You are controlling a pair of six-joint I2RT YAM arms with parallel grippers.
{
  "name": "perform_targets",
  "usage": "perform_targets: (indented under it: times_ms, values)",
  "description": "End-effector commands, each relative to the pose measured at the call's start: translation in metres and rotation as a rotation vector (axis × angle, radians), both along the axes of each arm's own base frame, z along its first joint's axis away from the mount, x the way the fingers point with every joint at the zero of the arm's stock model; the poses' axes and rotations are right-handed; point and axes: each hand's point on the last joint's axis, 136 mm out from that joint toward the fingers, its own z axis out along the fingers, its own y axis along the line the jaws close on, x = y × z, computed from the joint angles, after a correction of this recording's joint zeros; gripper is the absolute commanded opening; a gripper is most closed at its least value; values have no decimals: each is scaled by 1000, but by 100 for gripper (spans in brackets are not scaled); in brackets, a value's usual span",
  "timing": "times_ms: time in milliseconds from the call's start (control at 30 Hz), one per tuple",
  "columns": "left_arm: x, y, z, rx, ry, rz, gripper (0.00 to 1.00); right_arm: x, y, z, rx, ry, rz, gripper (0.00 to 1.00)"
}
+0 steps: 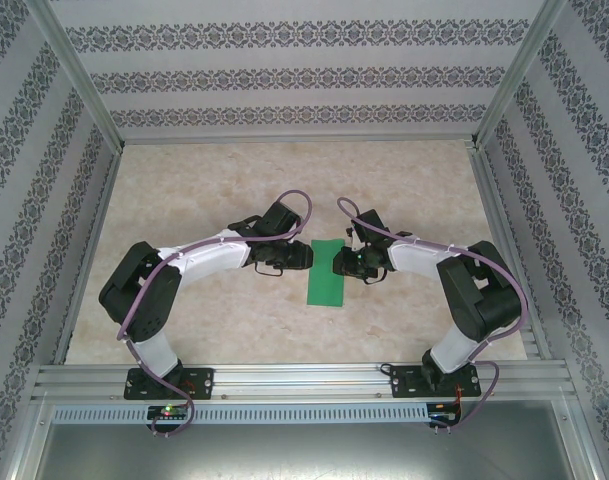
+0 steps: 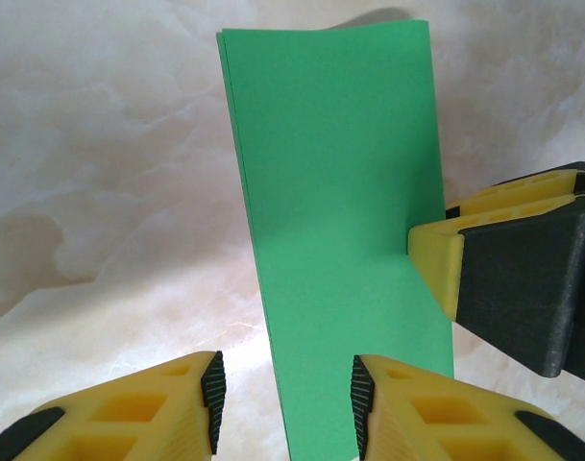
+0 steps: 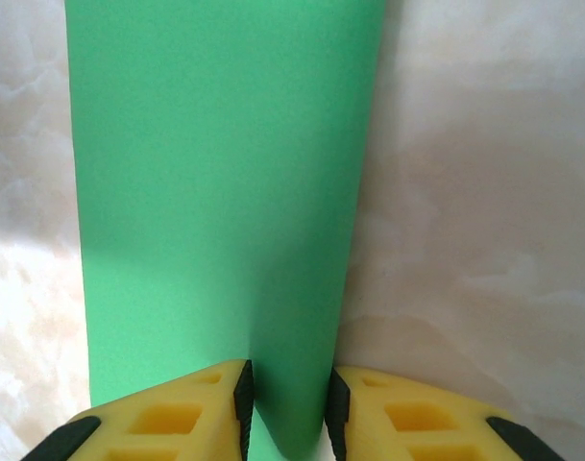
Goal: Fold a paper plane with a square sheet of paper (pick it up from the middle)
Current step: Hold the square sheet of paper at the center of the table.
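Square sheet of paper [image 1: 326, 275], bright green and folded to a narrow two-layered strip, lies on the marbled table [image 1: 204, 190] between the two grippers, its long sides running away from the arm bases. Nearest, both bases sit bolted to the aluminium rail [image 1: 304, 378], and each arm bends inward toward the strip. From the left wrist, the left gripper [image 2: 284, 394] has its jaws apart and clamps nothing: one finger [image 2: 388, 413] sits over the strip's near end and the other over bare table, so a long edge of the strip runs through the gap. The right gripper [image 3: 287, 389] has its jaws closer together but parted, with green showing in the gap and the strip's edge pinched into a bulge between them. Seen from the left wrist, one of its yellow fingers meets the strip's other long edge about halfway along. Farther off, the strip's far end shows its layers slightly offset. Beyond it, bare table reaches the patterned walls [image 1: 284, 75].
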Motion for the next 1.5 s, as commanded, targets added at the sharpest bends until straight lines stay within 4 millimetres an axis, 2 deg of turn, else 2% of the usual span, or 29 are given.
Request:
perform_targets:
  times_ms: [0,500,1467]
  values:
    - [-2,4,3,-9,6,14,43,2,0,-24,-68,-11,30,31]
    - [-2,-9,-6,-55,45,-4,43,2,2,-23,-98,-23,79,31]
    - [-7,-30,-22,-148,115,-18,40,2,3,-30,-86,4,21,32]
